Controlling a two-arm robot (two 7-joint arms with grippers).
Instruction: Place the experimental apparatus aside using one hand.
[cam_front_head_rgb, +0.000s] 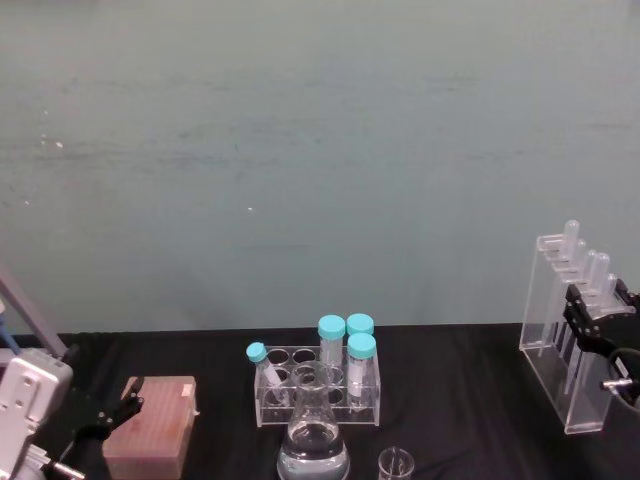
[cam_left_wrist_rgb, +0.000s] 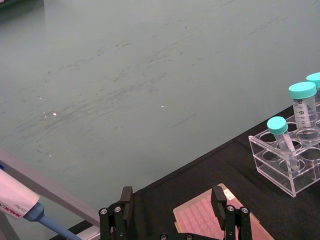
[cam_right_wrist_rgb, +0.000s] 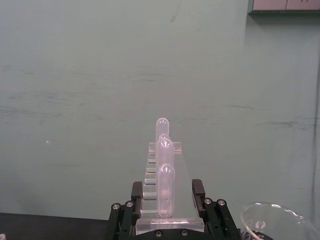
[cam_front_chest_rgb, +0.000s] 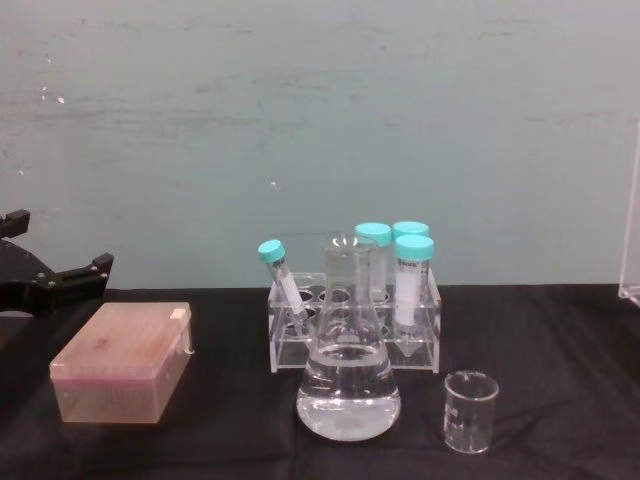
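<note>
Now I see right black gripper (cam_right_wrist_rgb: 168, 194) clamped on tall clear acrylic tube rack (cam_front_head_rgb: 550, 330) | right edge of worktop (cam_front_head_rgb: 470, 400) | left gripper (cam_left_wrist_rgb: 171, 200) apart

A laboratory: conical flask (cam_front_chest_rgb: 348, 390), small beaker (cam_front_chest_rgb: 470, 412), tall test-tube rack (cam_front_head_rgb: 547, 352), teal-capped tube rack (cam_front_chest_rgb: 428, 350), black cloth (cam_front_chest_rgb: 560, 400).

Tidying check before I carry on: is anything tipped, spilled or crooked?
Only one thing: in the low rack, the leftmost teal-capped tube leans while the three other tubes stand upright. No spill shows. The right gripper grips the tall rack at far right; the left gripper is open at left.
</note>
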